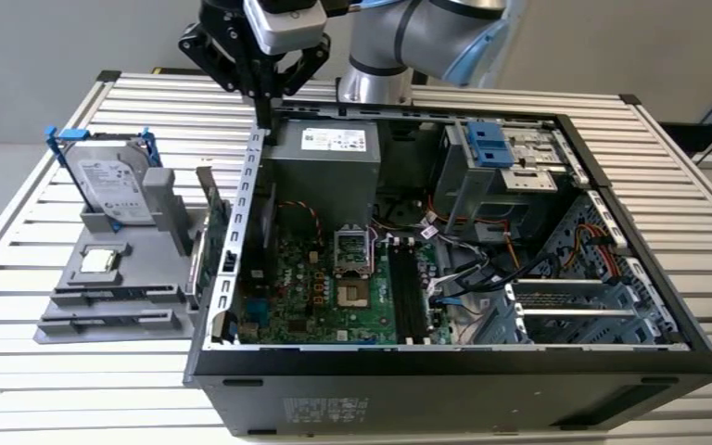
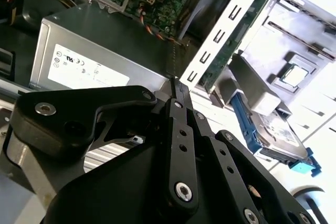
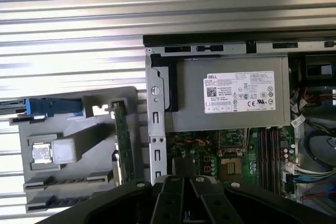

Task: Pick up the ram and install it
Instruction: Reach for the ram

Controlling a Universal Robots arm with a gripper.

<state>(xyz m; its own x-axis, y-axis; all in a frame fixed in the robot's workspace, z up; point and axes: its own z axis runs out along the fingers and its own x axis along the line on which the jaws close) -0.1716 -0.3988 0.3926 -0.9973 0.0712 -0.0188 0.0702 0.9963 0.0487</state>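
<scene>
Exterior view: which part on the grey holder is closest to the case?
The upright green card; the blue-framed hard drive and square chip sit farther away.

Ram (image 3: 63,203) — thin green stick — on edge in a grey holder (image 3: 94,129) slot

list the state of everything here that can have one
computer case, on its side, side panel off
gripper, jaws shut, nothing seen between them, above the case corner by the power supply
hard drive, upright in the grey tray, outside the case
green circuit board, standing on edge at the tray's side, not installed
black memory slots, look empty
processor, flat in the tray
</scene>
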